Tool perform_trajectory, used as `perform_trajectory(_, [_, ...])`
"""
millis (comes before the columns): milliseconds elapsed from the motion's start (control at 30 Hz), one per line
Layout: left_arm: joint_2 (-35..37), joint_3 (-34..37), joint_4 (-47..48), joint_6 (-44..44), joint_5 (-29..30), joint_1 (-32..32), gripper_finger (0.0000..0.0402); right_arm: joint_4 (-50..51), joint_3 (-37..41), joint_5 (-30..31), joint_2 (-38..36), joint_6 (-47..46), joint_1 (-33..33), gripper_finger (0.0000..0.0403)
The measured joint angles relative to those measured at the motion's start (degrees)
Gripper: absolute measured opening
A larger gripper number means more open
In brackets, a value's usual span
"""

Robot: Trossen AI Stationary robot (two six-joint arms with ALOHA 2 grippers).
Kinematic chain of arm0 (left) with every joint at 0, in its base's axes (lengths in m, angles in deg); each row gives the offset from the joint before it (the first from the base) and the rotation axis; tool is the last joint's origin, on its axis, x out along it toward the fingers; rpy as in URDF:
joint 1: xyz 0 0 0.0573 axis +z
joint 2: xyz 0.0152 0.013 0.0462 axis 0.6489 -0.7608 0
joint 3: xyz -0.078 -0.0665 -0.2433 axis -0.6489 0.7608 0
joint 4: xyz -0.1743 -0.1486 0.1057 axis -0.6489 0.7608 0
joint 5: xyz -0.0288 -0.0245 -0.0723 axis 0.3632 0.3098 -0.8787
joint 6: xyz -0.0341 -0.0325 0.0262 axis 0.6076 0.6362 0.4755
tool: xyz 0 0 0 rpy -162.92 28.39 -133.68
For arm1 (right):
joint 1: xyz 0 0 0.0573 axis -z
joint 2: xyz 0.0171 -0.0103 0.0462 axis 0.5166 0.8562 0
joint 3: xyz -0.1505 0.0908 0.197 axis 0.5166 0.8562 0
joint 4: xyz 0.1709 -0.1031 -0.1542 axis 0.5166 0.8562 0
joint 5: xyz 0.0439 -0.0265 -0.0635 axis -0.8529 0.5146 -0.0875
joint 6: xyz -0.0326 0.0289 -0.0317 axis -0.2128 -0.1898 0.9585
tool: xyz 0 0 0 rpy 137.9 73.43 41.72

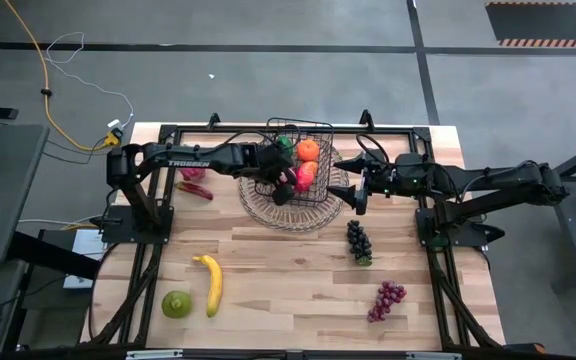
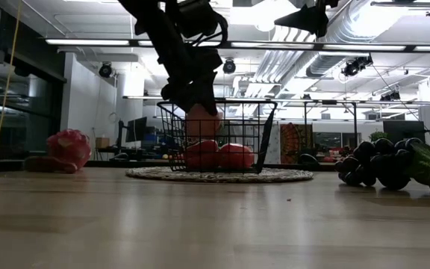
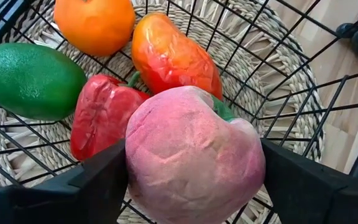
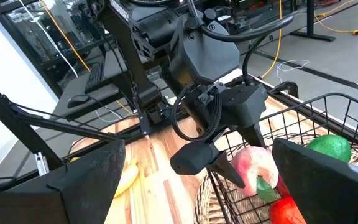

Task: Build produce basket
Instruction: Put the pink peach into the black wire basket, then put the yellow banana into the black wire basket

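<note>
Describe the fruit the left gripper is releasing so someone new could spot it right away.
Find the wire basket on the round woven tray. The left gripper is releasing a peach just over the fruit inside. It is the only fuzzy, pale pink one.

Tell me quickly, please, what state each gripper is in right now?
Left gripper: releasing the pink peach, inside the basket.
Right gripper: open, holding nothing, beside the basket.
</note>
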Motion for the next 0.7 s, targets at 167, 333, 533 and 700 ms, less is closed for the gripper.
perform_trajectory(167, [0.0,0.0,0.07,-1.01,2.24,0.0,0.0362,0.0,0.0,0.0,0.0,0.04,0.0,0.0397])
perform_trajectory(333, [0.55,-0.36,0.82,-1.03,2.49,0.04,0.0391,-0.01,0.0,0.0,0.0,0.1,0.0,0.0397])
perform_trajectory(533, [0.55,-6.77,9.42,-2.01,1.22,0.04,0.0388,-0.06,0.0,0.0,0.0,0.15,0.0,0.0397])
perform_trajectory(700, [3.79,-11.3,15.48,-4.55,-7.34,-0.93,0.0388,-0.2,0.0,0.02,0.0,0.17,0.0,0.0397])
